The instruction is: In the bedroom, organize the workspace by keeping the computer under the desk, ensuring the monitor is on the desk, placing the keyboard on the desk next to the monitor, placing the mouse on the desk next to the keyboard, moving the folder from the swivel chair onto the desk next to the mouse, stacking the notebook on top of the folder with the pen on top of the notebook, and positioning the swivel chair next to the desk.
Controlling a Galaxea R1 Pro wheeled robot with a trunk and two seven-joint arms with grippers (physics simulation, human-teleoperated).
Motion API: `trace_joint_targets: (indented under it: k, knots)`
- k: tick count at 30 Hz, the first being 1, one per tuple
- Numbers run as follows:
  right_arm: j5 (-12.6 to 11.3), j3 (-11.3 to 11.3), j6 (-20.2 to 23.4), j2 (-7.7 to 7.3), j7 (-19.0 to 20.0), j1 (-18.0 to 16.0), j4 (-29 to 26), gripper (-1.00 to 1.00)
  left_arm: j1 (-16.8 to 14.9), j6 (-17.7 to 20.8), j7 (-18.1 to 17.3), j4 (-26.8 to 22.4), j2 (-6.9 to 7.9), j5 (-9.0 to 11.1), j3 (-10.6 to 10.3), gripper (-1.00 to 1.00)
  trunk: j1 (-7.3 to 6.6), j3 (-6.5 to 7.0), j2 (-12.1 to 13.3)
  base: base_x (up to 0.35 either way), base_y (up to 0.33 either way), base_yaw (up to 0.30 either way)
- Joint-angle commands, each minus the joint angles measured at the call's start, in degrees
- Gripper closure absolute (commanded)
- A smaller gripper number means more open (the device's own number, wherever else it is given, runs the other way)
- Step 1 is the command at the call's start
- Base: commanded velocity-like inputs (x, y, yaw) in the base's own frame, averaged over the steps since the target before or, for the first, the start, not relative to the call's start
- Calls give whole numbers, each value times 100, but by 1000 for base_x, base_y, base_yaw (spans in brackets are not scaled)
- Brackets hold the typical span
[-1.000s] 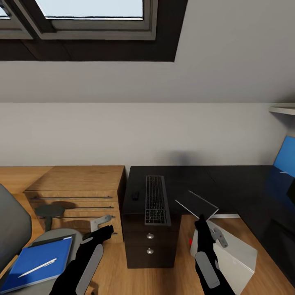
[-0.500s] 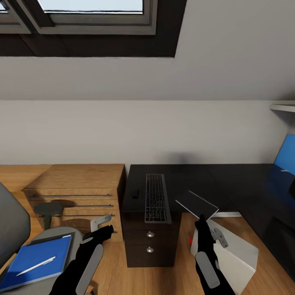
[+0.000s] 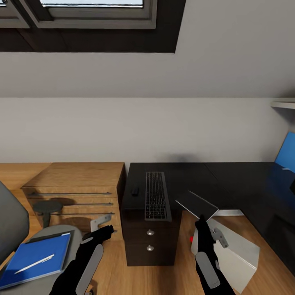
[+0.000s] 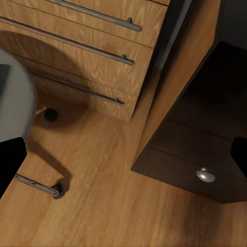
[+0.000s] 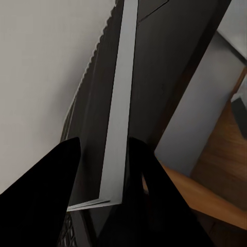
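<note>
Under a sloped white ceiling with a dark-framed window [image 3: 82, 16], the room has a plain white wall and a wood floor [image 3: 114, 270].

The desk [image 3: 229, 184], an L-shaped glossy black top, stands against the wall; its drawer unit [image 3: 149, 241] carries round silver knobs. Just beside the desk's left end stands a wooden chest [image 3: 78, 192] with long bar handles.

The chair [image 3: 16, 221] stands at the lower left, near the chest. The computer [image 3: 235, 254], a light grey box with a red dot, lies tilted on the floor below the desk edge.

The folder [image 3: 37, 256] lies flat on the chair seat, with the pen [image 3: 35, 264] resting on top of it.

The keyboard [image 3: 157, 196] lies on the desk above the drawers, its long side running away from the robot. The mouse [image 3: 134, 191] sits just left of it.

The notebook [image 5: 121, 103] is clamped between the right gripper's [image 3: 201, 221] closed fingers and held tilted over the desk's front edge.

The left gripper [image 3: 107, 229] hangs above the floor between chair and drawer unit, fingers spread, holding nothing.

No legible writing or labels are visible.
</note>
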Motion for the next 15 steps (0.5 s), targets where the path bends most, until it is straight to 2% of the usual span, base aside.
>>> trace_joint_targets:
  k: [1,13,15]
  knots:
    - [-48,-9,-9,4,32,-4,-1,100,-5,9,51,-7,1,54,-10,-100,23,-25,-45,0,0,0]
    - [-48,-11,12,2,31,-4,-2,100,-7,9,51,4,6,62,-10,-100,23,-25,-45,0,0,0]
    - [-35,-5,-2,10,31,-7,12,100,-2,9,49,69,-7,126,56,-100,23,-25,-45,0,0,0]
